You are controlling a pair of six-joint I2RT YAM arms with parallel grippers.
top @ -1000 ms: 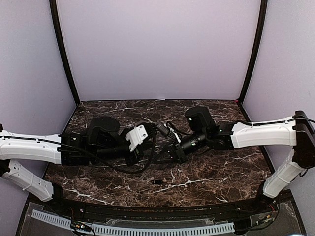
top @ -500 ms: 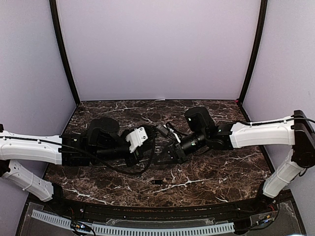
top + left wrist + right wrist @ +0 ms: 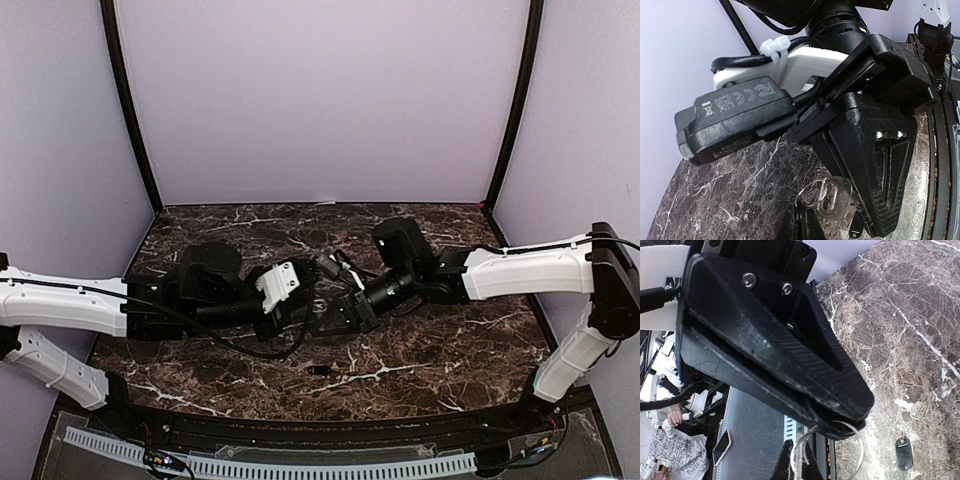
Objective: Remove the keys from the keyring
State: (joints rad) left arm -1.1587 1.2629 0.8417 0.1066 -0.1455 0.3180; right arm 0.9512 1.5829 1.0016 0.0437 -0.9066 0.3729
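Right tool [image 3: 840,427], clamped on keyring [image 3: 862,442], stayed put, and left tool [image 3: 802,223], closed with load unclear, sank slightly at frame centre; I judge key [image 3: 835,202] still attached.

Table top [image 3: 460,345] glossy dark brown marble-look with white veins, right gripper [image 3: 847,422] matt black plastic, finely ribbed, scuffed, screws [image 3: 749,280] bright metal, keyring [image 3: 861,449] thin shiny wire, key [image 3: 836,204] polished silvery metal, camera housing [image 3: 735,115] grainy matt black plastic, arm shells [image 3: 525,270] smooth white plastic.

Arms [image 3: 520,270] are white-shelled with black joints [image 3: 210,268] and ribbed pincer fingers [image 3: 790,355].
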